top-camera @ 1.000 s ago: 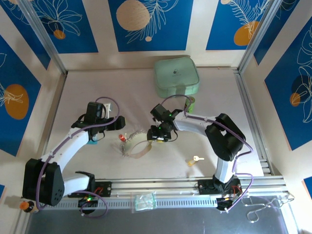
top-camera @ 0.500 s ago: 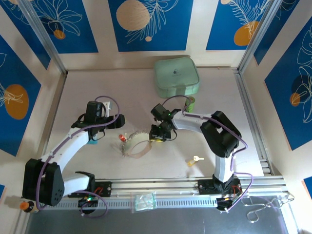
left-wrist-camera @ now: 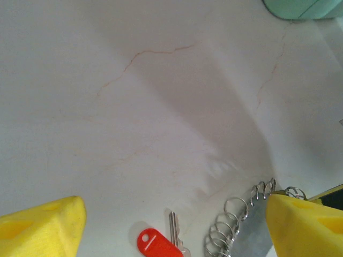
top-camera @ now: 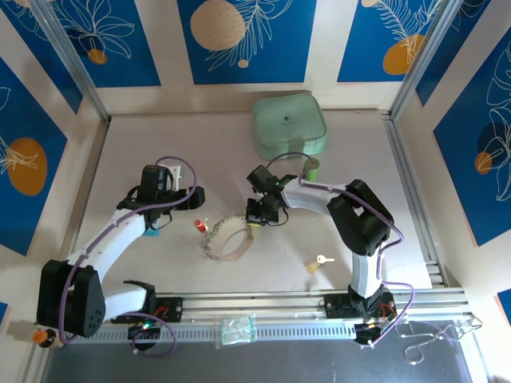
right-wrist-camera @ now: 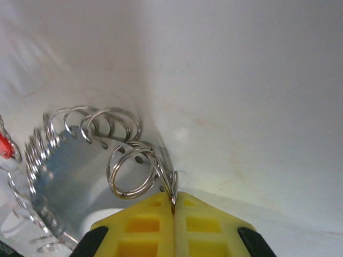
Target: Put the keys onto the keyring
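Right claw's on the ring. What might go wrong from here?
The right claw pinches one thin link of the keyring at its very tips; it may slip on lifting. The red key lies beside the keyring, so moving the ring may knock it away from the open left claw.

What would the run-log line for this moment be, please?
right gripper: shut on keyring | left gripper: open, near red key | yellow key: loose, apart from keyring

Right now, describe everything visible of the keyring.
The keyring is a thin silvery metal band bent into an oval loop, with small wire rings threaded through holes along its edge. It rests on the pale table between the arms. The right gripper has jaws shut on one ring at its far right end. The red-headed key lies beside it.
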You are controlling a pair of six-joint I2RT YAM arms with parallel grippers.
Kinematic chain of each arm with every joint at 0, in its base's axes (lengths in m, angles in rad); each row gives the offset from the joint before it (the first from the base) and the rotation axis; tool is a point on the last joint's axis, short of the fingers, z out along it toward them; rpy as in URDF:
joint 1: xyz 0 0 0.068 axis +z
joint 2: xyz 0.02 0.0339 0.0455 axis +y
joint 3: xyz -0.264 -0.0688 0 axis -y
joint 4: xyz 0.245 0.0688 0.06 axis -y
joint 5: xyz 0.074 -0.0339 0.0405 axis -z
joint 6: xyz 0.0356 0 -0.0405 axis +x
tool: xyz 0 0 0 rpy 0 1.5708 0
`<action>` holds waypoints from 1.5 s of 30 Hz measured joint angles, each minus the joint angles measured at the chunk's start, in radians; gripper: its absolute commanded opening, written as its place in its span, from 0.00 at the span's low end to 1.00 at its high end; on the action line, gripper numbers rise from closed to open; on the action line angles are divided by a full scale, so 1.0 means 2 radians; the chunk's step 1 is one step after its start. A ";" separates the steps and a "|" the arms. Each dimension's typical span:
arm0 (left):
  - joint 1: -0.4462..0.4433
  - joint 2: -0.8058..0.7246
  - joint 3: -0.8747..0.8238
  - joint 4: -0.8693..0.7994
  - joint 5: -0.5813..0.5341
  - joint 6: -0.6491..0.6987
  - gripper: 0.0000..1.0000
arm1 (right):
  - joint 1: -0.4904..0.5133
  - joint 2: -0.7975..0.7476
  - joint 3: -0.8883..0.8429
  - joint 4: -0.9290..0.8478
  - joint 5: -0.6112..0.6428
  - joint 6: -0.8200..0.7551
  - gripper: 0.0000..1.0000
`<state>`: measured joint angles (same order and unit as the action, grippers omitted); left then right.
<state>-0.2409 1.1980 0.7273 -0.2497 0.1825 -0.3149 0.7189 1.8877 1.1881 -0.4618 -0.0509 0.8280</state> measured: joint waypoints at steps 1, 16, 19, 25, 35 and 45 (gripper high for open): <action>0.000 -0.001 0.000 0.003 0.000 0.000 0.86 | -0.005 -0.003 -0.003 -0.002 0.002 -0.002 0.03; 0.000 -0.013 -0.005 0.023 -0.004 0.001 0.86 | -0.021 -0.041 -0.013 -0.085 0.067 -0.074 0.43; 0.000 -0.017 -0.008 0.024 -0.004 0.001 0.86 | 0.017 -0.067 -0.013 -0.097 0.075 -0.073 0.43; 0.000 -0.019 -0.016 0.028 -0.005 0.001 0.86 | 0.102 -0.098 -0.011 -0.102 0.043 -0.049 0.43; 0.000 -0.019 -0.018 0.028 -0.005 -0.001 0.86 | 0.139 -0.050 0.003 -0.106 -0.010 -0.023 0.43; 0.000 -0.021 -0.018 0.028 -0.010 -0.011 0.86 | 0.142 0.004 0.061 -0.134 -0.008 -0.049 0.41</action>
<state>-0.2409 1.1564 0.6907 -0.1940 0.1619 -0.3363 1.0035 1.8961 1.3098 -0.7288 -0.0673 0.7300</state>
